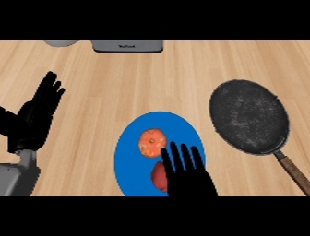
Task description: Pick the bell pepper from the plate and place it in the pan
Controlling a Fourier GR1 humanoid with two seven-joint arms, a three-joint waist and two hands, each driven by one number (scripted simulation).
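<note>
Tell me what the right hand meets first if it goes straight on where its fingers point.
The right hand would probably clip the orange item on the blue plate with its leftmost finger; its height is unclear.

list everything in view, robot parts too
counter: one, light wood, fills view
plate: one, blue, lower middle
orange food item: one, orange, on plate
red food item: one, red, on plate, partly behind right hand
pan: one, dark grey, right of plate
appliance: one, grey, top edge
round object: one, pale grey, top left edge
left hand: one, black, open, resting at left
right hand: one, black, open, over plate's lower part
</note>
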